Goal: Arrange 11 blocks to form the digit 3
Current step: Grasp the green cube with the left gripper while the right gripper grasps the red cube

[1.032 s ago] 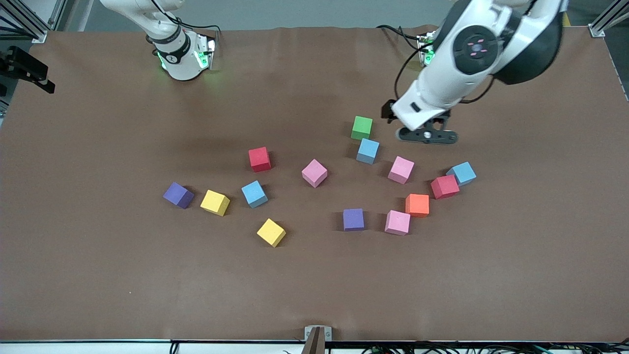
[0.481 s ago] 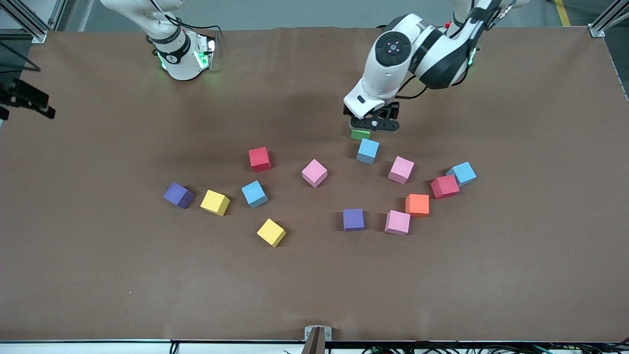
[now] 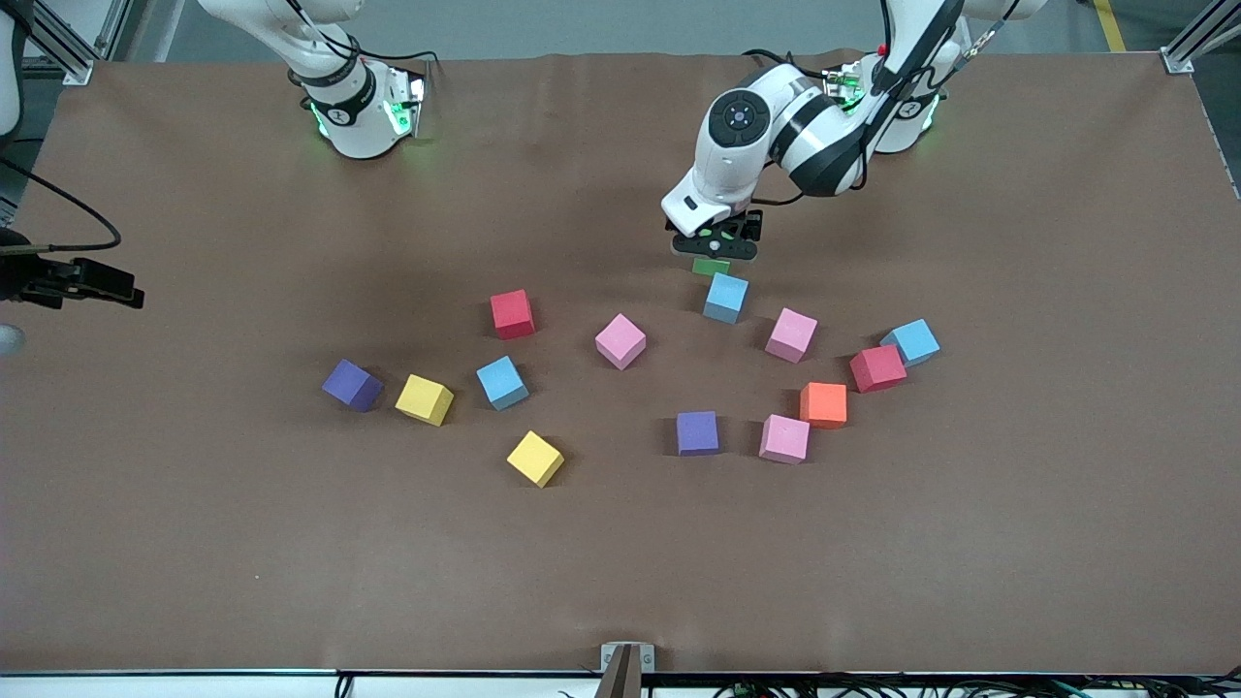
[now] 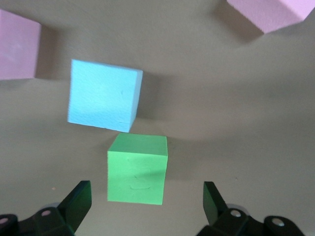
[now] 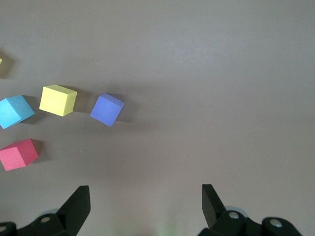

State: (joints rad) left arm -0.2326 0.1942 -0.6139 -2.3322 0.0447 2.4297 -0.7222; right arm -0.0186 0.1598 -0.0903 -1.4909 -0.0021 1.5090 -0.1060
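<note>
Currently, you have the left gripper (image 3: 713, 244) hanging directly over the green block (image 3: 711, 266), its fingers (image 4: 78, 202) spread wide apart with the cube between them and neither finger touching it, as the left wrist view shows. That green block sits just beside a blue block (image 3: 726, 297), which lies nearer the front camera; the two look corner to corner, though you cannot tell whether they touch. Your right gripper (image 3: 114, 287) waits at the right arm's end of the table, over bare brown mat (image 3: 620, 562), its fingers (image 5: 78, 204) likewise apart and holding nothing. No digit 3 stands yet: the blocks lie loose across the middle of the mat. Toward the left arm's end you will find a pink block (image 3: 791, 334), a red block (image 3: 877, 368) touching a second blue block (image 3: 911, 341), an orange block (image 3: 824, 404) meeting another pink block (image 3: 784, 438) at a corner, and a purple block (image 3: 697, 432) near that pink one. At the centre sits a third pink block (image 3: 620, 340). Toward the right arm's end lie a second red block (image 3: 512, 313), a third blue block (image 3: 502, 382), a yellow block (image 3: 424, 399), a second purple block (image 3: 351, 385) and, nearest the front camera, another yellow block (image 3: 535, 458), all apart from one another
</note>
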